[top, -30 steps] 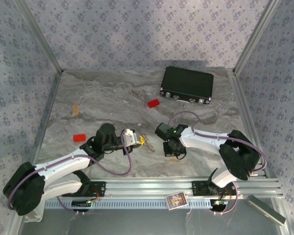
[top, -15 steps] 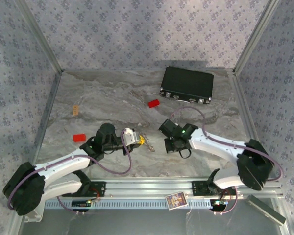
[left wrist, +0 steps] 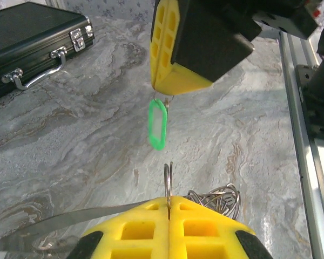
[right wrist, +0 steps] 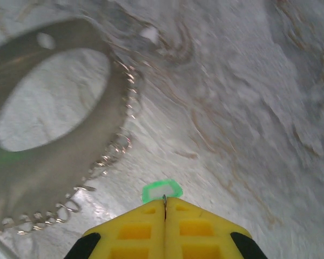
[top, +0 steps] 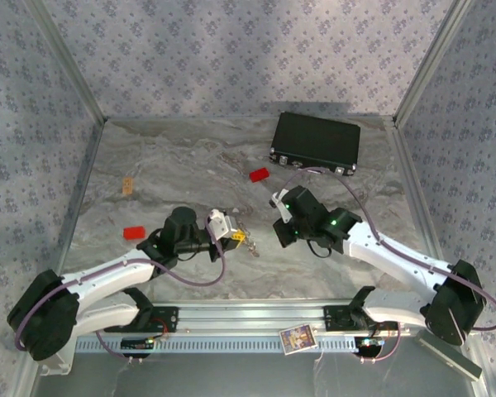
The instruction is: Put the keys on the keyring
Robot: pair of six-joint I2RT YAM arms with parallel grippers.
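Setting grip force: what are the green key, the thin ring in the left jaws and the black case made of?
The green key: head looks plastic, a glossy green loop. The thin ring: metal, shiny silvery wire. The black case: matte black shell, plastic or coated metal, unclear; chrome-look latches.

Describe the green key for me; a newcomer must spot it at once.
Find the black case at the far side of the table, then come nearer, to the middle. The green key hangs from the shut right pincer: a bright green plastic loop, the only green thing among silvery rings.
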